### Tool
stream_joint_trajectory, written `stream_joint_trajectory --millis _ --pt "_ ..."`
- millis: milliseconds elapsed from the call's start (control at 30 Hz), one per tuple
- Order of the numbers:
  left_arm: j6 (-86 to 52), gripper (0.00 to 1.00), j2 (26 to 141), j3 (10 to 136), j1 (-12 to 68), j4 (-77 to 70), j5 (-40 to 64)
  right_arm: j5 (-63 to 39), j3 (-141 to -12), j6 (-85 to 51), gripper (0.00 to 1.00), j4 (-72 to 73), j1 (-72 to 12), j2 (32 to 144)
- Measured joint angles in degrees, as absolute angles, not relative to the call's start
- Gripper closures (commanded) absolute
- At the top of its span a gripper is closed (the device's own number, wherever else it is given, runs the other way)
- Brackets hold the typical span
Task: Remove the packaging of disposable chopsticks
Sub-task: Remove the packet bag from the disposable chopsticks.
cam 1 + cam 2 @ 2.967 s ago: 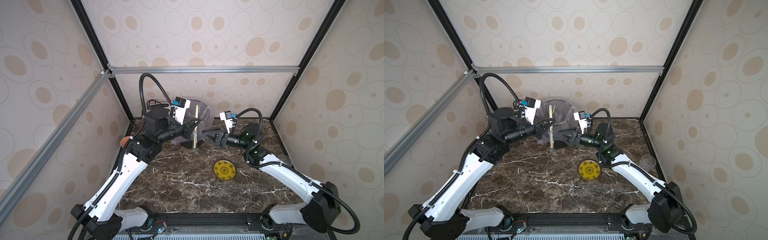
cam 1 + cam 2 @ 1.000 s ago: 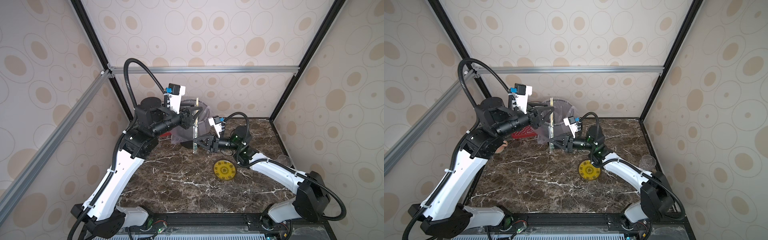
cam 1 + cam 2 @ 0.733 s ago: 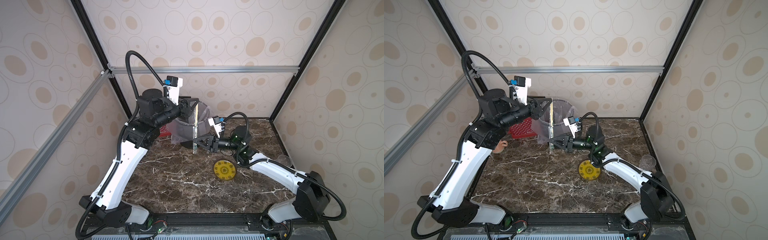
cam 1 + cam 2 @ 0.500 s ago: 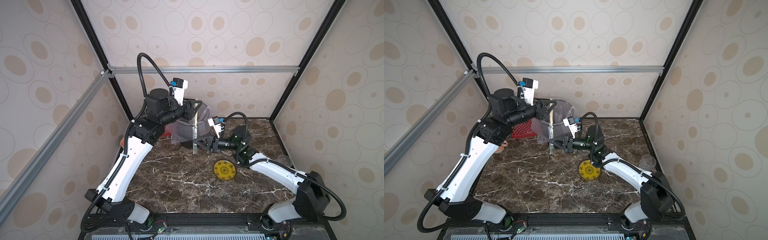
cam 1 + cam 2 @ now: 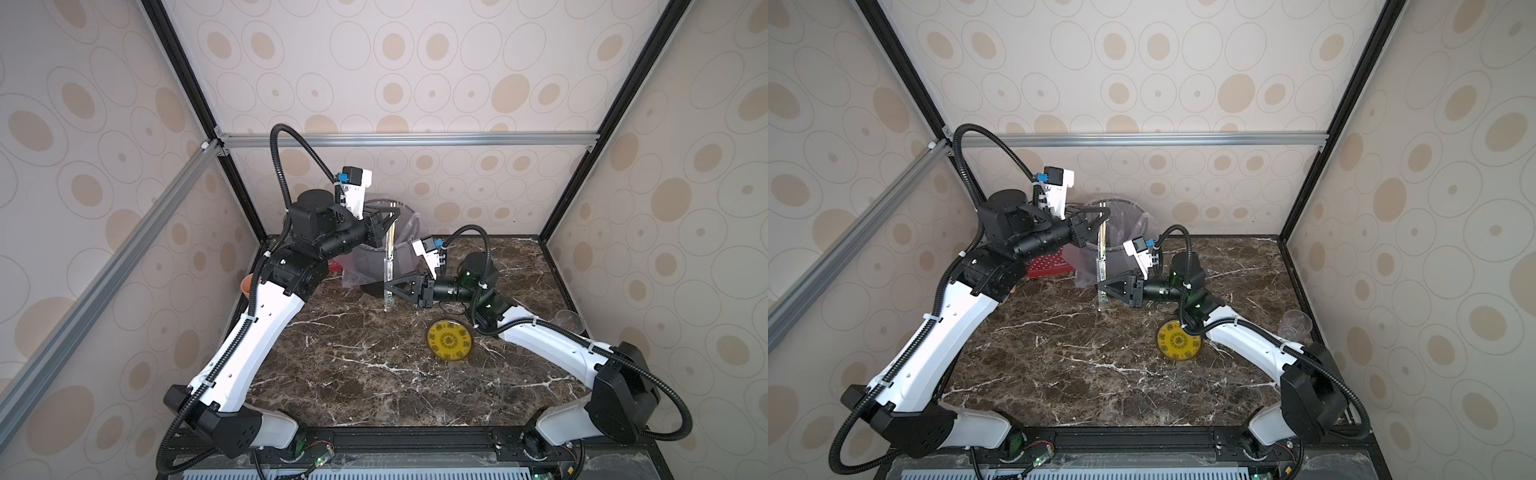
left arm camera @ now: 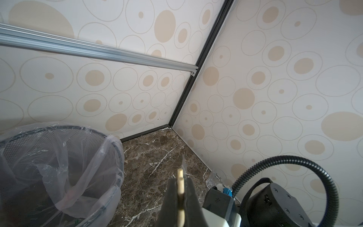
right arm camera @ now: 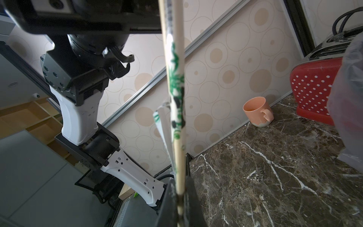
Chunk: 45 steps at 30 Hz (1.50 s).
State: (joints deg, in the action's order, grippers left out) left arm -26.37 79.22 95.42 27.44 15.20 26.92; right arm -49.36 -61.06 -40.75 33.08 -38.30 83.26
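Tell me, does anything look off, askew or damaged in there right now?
The chopsticks stand upright in mid-air, pinched near the top by the left pincer and lower down by the right pincer. Their sleeve has a loose flap sticking out sideways between the grips. Nothing looks spilled.

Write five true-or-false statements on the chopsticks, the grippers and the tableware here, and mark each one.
1. The disposable chopsticks are held upright above the table by both grippers. True.
2. The left gripper stands open. False: the left gripper is shut on the chopsticks' upper end.
3. The yellow plate lies bare on the table. True.
4. The packaging lies on the table. False: the packaging, a green-printed sleeve, is on the chopsticks, and the right gripper is shut on it low down.
5. The orange mug stands on the yellow plate. False: the orange mug stands by the wall, near the red toaster.
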Motion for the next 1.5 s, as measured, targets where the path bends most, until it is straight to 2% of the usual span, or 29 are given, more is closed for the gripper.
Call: stream_joint_trajectory --millis 200,300,400,533,600,700,767,800,867,900,1033,1267,1400,1500 --pt "-27.31 0.82 76.77 90.48 27.38 13.72 27.46 -49.04 -61.30 -40.14 1.00 32.38 -38.54 83.26" --pt "-27.73 0.78 76.20 87.81 27.40 14.20 28.47 -48.18 -61.84 -40.16 1.00 32.40 -38.28 83.26" --pt "-28.08 0.82 76.20 86.41 27.46 14.24 29.10 -47.79 -62.13 -40.25 1.00 32.36 -38.26 83.26" --pt "-28.67 0.92 76.05 86.11 27.49 14.11 29.54 -47.70 -62.13 -40.27 1.00 32.27 -38.26 83.35" --pt "-28.93 0.92 75.77 85.89 27.51 13.98 29.74 -47.62 -62.13 -40.25 1.00 32.18 -38.28 83.35" --pt "-29.04 0.78 75.42 85.73 27.53 14.00 29.71 -47.59 -62.15 -40.23 1.00 32.27 -38.28 83.35" --pt "-28.80 0.75 75.18 85.73 27.53 14.24 29.41 -47.57 -62.15 -40.23 1.00 32.27 -38.28 83.35" --pt "-28.62 0.70 75.05 85.73 27.53 14.39 29.30 -47.57 -62.15 -40.23 1.00 32.25 -38.28 83.35" --pt "-28.16 0.48 74.87 86.02 27.53 14.85 28.95 -47.57 -62.15 -40.23 1.00 32.27 -38.26 83.35" --pt "-27.81 0.46 74.87 86.50 27.53 15.31 28.73 -47.57 -62.15 -40.23 1.00 32.27 -38.26 83.35" --pt "-27.03 0.49 74.89 88.99 27.53 16.69 28.03 -47.59 -62.15 -40.25 1.00 32.29 -38.26 83.35" --pt "-25.69 0.67 75.24 93.97 27.31 18.41 24.73 -47.59 -62.15 -40.25 1.00 32.32 -38.26 83.35" --pt "-25.65 0.70 77.32 97.27 27.27 19.05 23.90 -47.59 -62.15 -40.25 1.00 32.34 -38.26 83.35" --pt "-25.65 0.77 79.02 98.74 27.24 19.38 23.92 -47.59 -62.15 -40.25 1.00 32.34 -38.26 83.35"
